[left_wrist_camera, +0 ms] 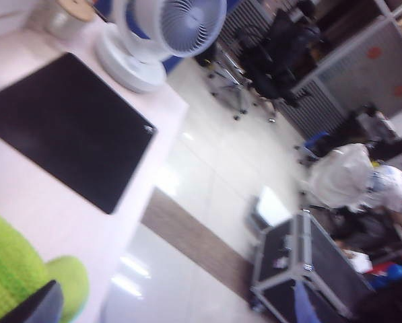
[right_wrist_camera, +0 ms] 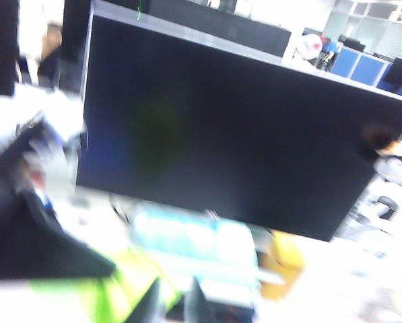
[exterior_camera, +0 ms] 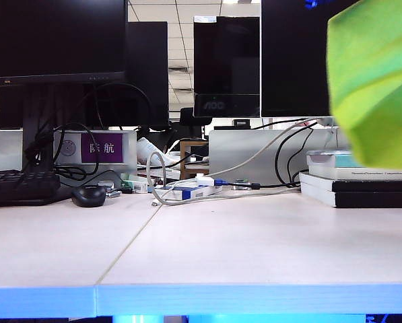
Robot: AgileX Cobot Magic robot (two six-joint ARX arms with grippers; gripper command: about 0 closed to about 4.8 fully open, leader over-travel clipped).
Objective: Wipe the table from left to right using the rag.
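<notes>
Tilting above the table, left gripper and right gripper border the rag.

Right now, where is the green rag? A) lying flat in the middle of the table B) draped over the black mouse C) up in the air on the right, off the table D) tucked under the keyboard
C: the rag hangs high at the right of the exterior view, above the stacked books, while the table in front lies bare.
</notes>
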